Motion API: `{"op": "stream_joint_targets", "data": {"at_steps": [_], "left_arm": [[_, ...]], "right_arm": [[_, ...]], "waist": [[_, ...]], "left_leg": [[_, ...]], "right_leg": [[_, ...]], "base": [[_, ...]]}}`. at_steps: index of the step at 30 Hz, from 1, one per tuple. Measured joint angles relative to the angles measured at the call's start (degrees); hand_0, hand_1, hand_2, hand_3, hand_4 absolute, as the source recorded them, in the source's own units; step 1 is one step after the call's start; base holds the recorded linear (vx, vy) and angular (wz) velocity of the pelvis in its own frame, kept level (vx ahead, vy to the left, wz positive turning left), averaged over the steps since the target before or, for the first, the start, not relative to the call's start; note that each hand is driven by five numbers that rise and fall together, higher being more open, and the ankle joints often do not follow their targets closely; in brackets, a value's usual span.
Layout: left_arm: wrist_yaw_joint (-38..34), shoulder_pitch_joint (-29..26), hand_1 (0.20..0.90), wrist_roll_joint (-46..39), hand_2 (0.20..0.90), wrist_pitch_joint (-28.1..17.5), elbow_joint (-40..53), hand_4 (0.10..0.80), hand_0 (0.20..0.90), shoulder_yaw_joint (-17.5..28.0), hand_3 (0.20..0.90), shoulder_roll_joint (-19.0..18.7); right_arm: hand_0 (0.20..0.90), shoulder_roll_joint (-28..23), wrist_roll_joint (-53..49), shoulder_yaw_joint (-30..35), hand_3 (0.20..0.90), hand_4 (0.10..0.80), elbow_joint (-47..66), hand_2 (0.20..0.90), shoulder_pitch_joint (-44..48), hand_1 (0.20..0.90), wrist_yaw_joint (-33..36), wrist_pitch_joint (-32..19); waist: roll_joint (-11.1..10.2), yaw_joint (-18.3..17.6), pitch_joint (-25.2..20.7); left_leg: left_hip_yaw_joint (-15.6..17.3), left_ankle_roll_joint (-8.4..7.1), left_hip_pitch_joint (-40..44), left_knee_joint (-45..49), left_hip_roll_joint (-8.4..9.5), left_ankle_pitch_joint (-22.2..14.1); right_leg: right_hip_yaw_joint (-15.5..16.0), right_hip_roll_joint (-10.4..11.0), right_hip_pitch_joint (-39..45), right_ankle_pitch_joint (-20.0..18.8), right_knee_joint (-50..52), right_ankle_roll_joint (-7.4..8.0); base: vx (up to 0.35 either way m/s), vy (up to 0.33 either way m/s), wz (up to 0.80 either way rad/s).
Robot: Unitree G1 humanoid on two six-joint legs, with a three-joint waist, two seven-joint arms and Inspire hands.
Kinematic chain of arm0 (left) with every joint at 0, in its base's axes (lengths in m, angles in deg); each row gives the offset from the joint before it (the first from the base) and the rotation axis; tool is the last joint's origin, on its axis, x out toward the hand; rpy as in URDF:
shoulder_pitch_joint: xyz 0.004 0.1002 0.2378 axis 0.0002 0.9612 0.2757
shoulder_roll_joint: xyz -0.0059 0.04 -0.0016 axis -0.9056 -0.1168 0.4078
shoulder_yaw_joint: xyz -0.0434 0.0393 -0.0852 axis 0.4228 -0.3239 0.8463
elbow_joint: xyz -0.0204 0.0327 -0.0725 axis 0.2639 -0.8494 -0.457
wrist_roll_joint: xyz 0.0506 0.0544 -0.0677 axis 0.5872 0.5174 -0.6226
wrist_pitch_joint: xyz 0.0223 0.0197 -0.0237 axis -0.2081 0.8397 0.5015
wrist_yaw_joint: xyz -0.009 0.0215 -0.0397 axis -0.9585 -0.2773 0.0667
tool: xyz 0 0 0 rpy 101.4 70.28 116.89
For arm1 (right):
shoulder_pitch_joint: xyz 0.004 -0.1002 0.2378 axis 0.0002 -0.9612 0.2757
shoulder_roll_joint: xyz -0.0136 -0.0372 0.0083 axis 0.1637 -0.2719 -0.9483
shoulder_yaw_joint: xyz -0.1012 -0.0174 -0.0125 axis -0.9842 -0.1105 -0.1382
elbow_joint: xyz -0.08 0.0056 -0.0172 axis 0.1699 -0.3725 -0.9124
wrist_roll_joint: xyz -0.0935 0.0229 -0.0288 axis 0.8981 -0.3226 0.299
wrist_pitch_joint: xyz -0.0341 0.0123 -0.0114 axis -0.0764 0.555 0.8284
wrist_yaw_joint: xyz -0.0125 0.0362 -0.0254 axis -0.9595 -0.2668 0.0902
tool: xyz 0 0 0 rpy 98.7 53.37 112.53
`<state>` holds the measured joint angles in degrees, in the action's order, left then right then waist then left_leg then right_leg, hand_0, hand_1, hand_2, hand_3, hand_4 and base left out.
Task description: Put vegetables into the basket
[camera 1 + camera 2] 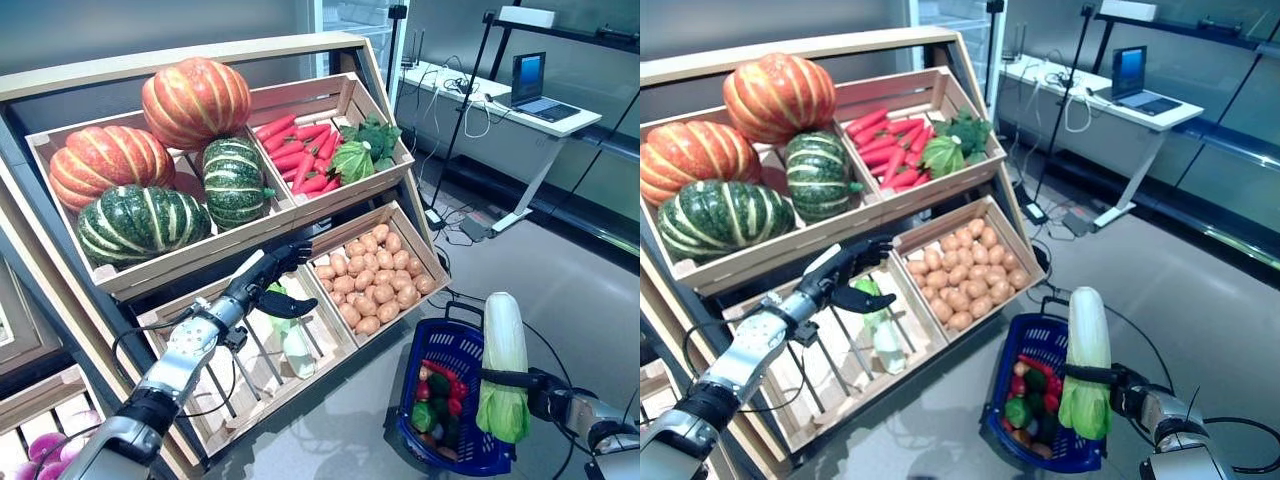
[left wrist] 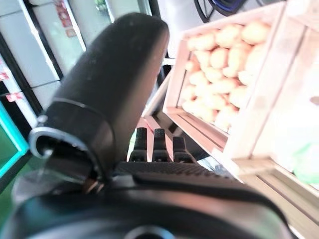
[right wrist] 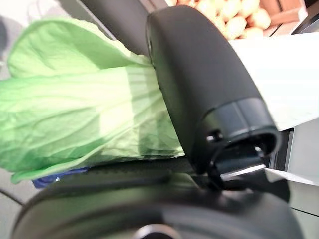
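Note:
My right hand (image 1: pixel 535 383) is shut on a long napa cabbage (image 1: pixel 504 365), held upright with its green leaves hanging down over the right rim of the blue basket (image 1: pixel 468 350). The basket stands on the floor and holds several red and green vegetables (image 1: pixel 435 398). In the right wrist view the thumb (image 3: pixel 199 84) presses against the cabbage's leaves (image 3: pixel 75 119). My left hand (image 1: pixel 268 282) reaches with straight fingers over the lower left crate (image 1: pixel 250 385), just above another pale green cabbage (image 1: pixel 292 335) lying there.
The slanted wooden stand holds pumpkins (image 1: pixel 195 100), red carrots (image 1: pixel 300 150) and leafy greens (image 1: pixel 360 150) in its upper crates and potatoes (image 1: pixel 370 280) in the lower right crate. A desk with a laptop (image 1: pixel 530 85) stands behind, cables on the floor.

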<state>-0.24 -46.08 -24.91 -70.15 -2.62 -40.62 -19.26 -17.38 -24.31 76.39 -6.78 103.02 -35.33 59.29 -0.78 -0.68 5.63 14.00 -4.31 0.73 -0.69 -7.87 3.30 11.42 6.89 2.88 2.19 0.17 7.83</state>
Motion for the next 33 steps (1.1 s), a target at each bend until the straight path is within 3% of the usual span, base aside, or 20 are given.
{"op": "stream_joint_targets", "data": {"at_steps": [2,6,10,15,19,20,21,22,23,27,33], "left_arm": [[-2.5,-4.7,0.900,1.6,0.900,-1.2,-1.9,0.800,0.900,-0.1,0.900,-2.9],[-10.4,-12.5,0.900,8.5,0.900,-1.9,-5.3,0.800,0.900,-2.4,0.900,-6.0],[-17.9,-15.6,0.900,15.7,0.900,-3.8,-5.3,0.800,0.900,-4.4,0.900,-9.8],[-24.8,-18.8,0.900,18.7,0.900,-4.5,-6.0,0.800,0.900,-4.7,0.900,-10.8],[-30.1,-19.6,0.900,22.3,0.900,-5.0,-6.8,0.800,0.900,-5.0,0.900,-10.9],[-32.2,-19.9,0.900,24.2,0.900,-5.0,-7.1,0.800,0.900,-5.4,0.900,-10.9],[-34.4,-20.2,0.900,25.9,0.900,-5.1,-7.1,0.800,0.900,-5.7,0.900,-11.2],[-37.0,-20.7,0.900,27.8,0.900,-5.1,-7.1,0.800,0.900,-6.2,0.900,-11.5],[-40.9,-22.0,0.900,31.7,0.900,-5.0,-7.7,0.800,0.900,-7.5,0.900,-12.0],[-49.7,-26.8,0.900,43.8,0.900,-3.7,-8.2,0.800,0.900,-12.2,0.900,-15.1],[-61.8,-36.3,0.900,57.4,0.900,1.9,-10.9,0.800,0.900,-21.1,0.900,-17.8]], "right_arm": [[0.300,-0.1,-2.1,0.0,0.300,0.400,-1.6,0.300,5.7,0.300,0.9,-0.7],[0.300,-0.5,-4.5,-0.1,0.300,0.400,-4.4,0.300,13.3,0.300,1.9,-1.2],[0.300,-2.3,-6.2,-0.3,0.300,0.400,-4.6,0.300,16.4,0.300,2.8,-1.3],[0.300,-6.2,-6.2,-2.0,0.300,0.400,-6.5,0.300,21.8,0.300,3.2,-1.3],[0.300,-7.1,-6.2,-2.1,0.300,0.400,-6.6,0.300,23.4,0.300,4.3,-1.3],[0.408,-7.3,-6.2,-2.4,0.408,0.472,-6.8,0.408,23.9,0.408,5.0,-1.3],[0.648,-7.6,-6.2,-2.5,0.648,0.632,-6.9,0.648,25.0,0.648,5.4,-1.3],[0.829,-8.0,-6.2,-2.7,0.829,0.753,-6.9,0.829,26.3,0.829,5.8,-1.3],[0.900,-8.9,-6.2,-4.1,0.900,0.800,-7.1,0.900,28.6,0.900,6.5,-1.3],[0.900,-10.3,-6.1,-6.6,0.900,0.800,-7.1,0.900,34.7,0.900,10.9,-1.2],[0.900,-11.6,-9.1,-9.1,0.900,0.800,-8.0,0.900,39.1,0.900,16.0,-0.9]], "waist": [[0.6,0.1,5.8],[1.2,0.2,14.5],[2.1,0.5,18.0],[3.1,1.3,20.3],[3.8,1.3,21.0],[4.0,1.3,21.1],[4.0,1.4,21.2],[4.2,1.4,21.3],[4.8,1.5,21.6],[5.7,1.5,22.3],[6.0,1.5,22.4]], "left_leg": [[-0.2,1.05,-7.7,8.4,-1.07,-1.6],[-2.7,1.85,-18.1,24.2,-1.72,-7.7],[-4.7,2.63,-28.9,36.9,-1.22,-12.1],[-6.0,3.89,-41.9,53.2,-0.49,-17.2],[-7.0,3.87,-47.4,59.6,-0.57,-19.1],[-7.2,3.84,-48.6,60.8,-0.54,-19.4],[-7.4,3.88,-49.8,62.0,-0.53,-19.6],[-7.4,3.91,-51.4,63.2,-0.54,-19.8],[-7.5,4.01,-53.8,65.5,-0.70,-20.2],[-8.0,4.29,-60.3,71.8,-1.25,-21.5],[-8.6,4.75,-66.9,77.6,-2.64,-22.6]], "right_leg": [[0.2,0.4,-7.1,1.0,7.2,-1.00],[0.3,3.5,-17.8,8.5,25.2,-1.44],[-0.9,6.6,-28.8,14.0,40.2,-1.81],[-4.2,9.8,-42.5,20.1,57.6,-2.21],[-5.0,10.7,-47.4,22.4,64.1,-2.54],[-5.2,10.9,-48.5,22.9,65.4,-2.82],[-5.4,11.0,-50.1,23.3,66.8,-2.83],[-6.2,11.2,-51.9,23.6,68.3,-2.86],[-6.5,11.3,-54.4,24.0,70.5,-3.29],[-8.2,11.6,-61.1,25.2,76.7,-3.34],[-9.5,11.1,-67.8,25.6,81.7,-3.52]], "base": [[-0.309,-0.020,-0.02],[-0.186,-0.020,0.12],[-0.118,0.035,0.17],[-0.066,0.036,0.06],[-0.040,0.061,0.10],[-0.048,0.076,0.08],[-0.058,0.084,0.04],[-0.061,0.104,0.00],[-0.061,0.100,-0.01],[-0.030,0.060,-0.03],[0.009,0.049,-0.07]]}}
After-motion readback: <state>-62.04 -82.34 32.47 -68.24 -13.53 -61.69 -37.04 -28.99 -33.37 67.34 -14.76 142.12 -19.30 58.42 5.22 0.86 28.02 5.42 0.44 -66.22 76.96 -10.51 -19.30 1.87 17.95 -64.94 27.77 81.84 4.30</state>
